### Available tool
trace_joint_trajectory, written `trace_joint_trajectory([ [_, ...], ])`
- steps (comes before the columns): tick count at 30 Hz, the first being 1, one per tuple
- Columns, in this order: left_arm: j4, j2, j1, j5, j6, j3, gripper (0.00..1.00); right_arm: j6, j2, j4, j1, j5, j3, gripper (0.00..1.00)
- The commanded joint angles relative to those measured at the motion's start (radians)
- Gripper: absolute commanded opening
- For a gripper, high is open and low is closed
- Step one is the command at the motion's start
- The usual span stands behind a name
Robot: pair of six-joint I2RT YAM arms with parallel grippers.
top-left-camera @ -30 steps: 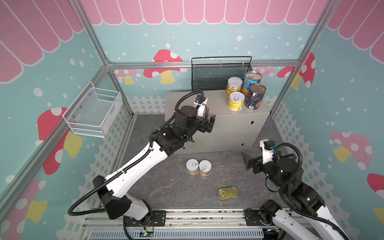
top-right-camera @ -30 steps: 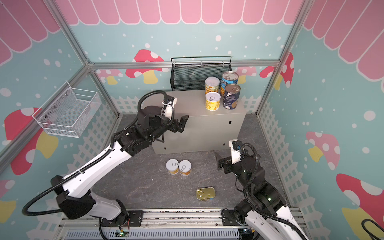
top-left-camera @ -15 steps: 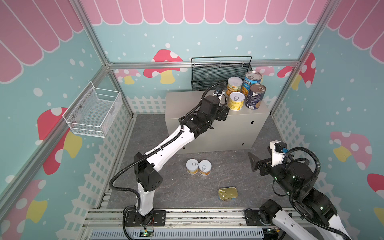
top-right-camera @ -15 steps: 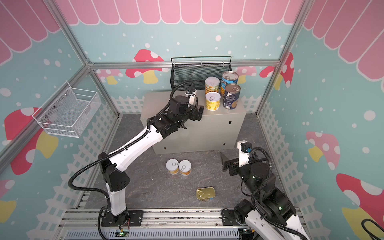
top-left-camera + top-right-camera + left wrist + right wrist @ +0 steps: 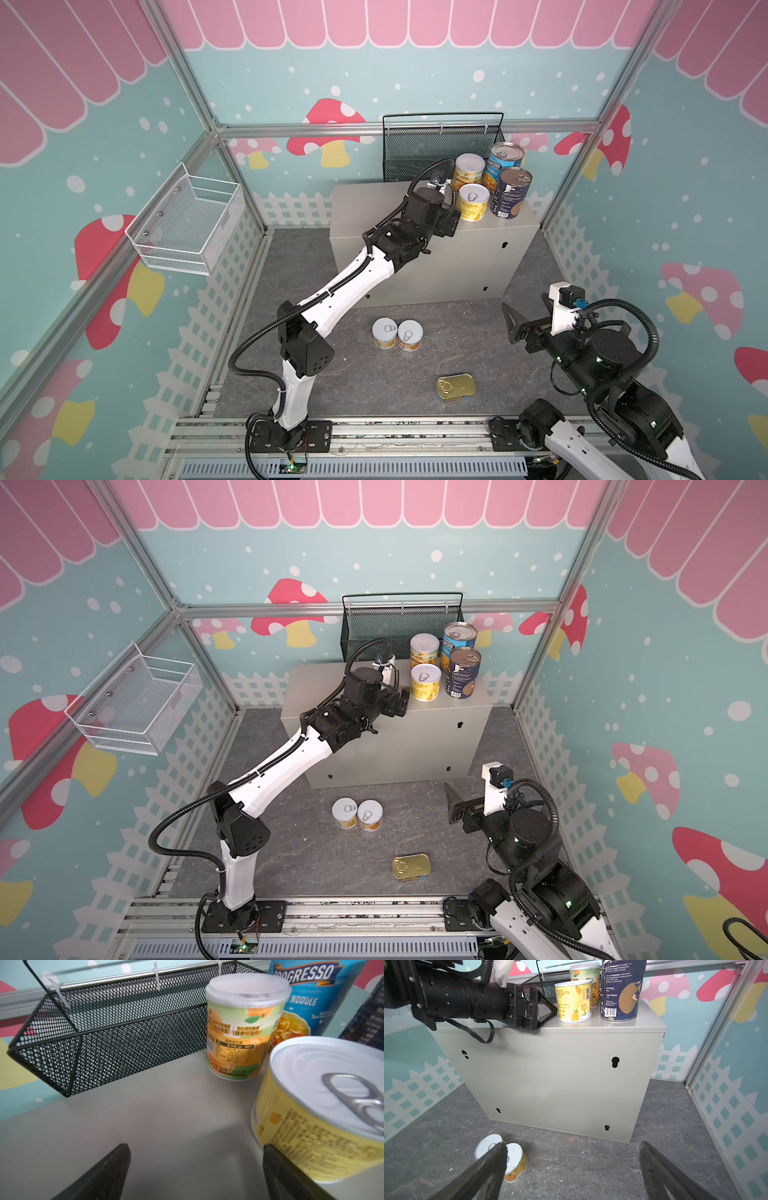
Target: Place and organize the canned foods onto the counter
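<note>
1. Presently, the left end effector (image 5: pixel 196 1147) is hovering low over the top of the counter (image 5: pixel 365 208), its jaws spread wide with nothing between them.
2. The left arm is stretching long from its base, rising past the counter's front face in both top views, with the wrist levelling out toward the tins.
3. In the left wrist view, one finger (image 5: pixel 282 1178) is lying just beside the lower wall of the front yellow tin (image 5: pixel 311 1136); I cannot tell whether it is touching.
4. That tin is standing upright near the counter's front edge, showing a white pull-tab lid and a yellow label with fine print.
5. Behind it, the rear yellow tin (image 5: pixel 468 170) is standing upright under a plain white cap, near the black mesh basket (image 5: pixel 440 149).
6. Beside these, the Progresso tin (image 5: pixel 503 160) is standing at the back and the dark blue tin (image 5: pixel 510 193) in front of it, with all four crowding one end of the counter.
7. The right end effector (image 5: pixel 573 1146) is hanging above the grey floor (image 5: pixel 332 374) and facing the counter's front, its jaws wide apart and holding nothing.
8. The right arm is folding back close to its base.
9. On the floor before the counter, one yellow floor tin (image 5: pixel 384 332) and a second yellow floor tin (image 5: pixel 410 336) are standing upright and touching each other.
10. The SPAM tin (image 5: pixel 456 387) is lying flat nearer the rail, showing its gold top and pull ring.
</note>
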Motion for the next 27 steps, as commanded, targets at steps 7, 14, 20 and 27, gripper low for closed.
trace_joint_trajectory([
  [7,-0.038,0.026,0.011,0.038,0.001,0.025,0.99,0.007,-0.023,-0.015,-0.001,0.016,0.002,0.99],
  [14,-0.049,0.036,0.011,0.057,0.004,0.044,0.99,0.006,-0.027,-0.015,-0.002,0.021,-0.004,0.99],
  [20,-0.054,0.043,0.011,0.059,0.003,0.053,0.99,0.006,-0.031,-0.015,-0.002,0.022,-0.007,0.99],
  [27,-0.057,0.045,0.011,0.066,0.001,0.057,0.99,0.004,-0.037,-0.015,-0.001,0.026,-0.007,1.00],
])
